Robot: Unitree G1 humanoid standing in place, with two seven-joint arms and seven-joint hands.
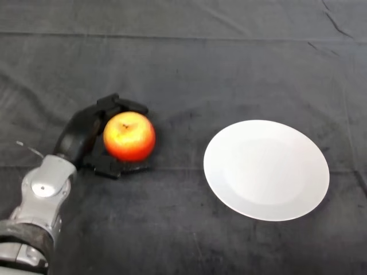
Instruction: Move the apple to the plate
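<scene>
Apple [129, 136] first in name, though the widest thing in view is the table [183, 69] under its dark cloth, which fills the whole head view. Next in size comes the white plate [266, 169], lying flat on the cloth to the right of centre, with nothing on it. Then the silver-grey left arm [43, 197], coming in from the lower left, and at its end the black left hand [86, 133], whose fingers and thumb curl round the fruit from above and below, as the hand closes on it. The apple itself, red and yellow with its stem dimple up, sits in that closing grasp left of centre, well apart from the plate. Whether it is lifted off the cloth cannot be told. By this look the grasp is still closing; the carry to the right and the release onto the plate are left.
</scene>
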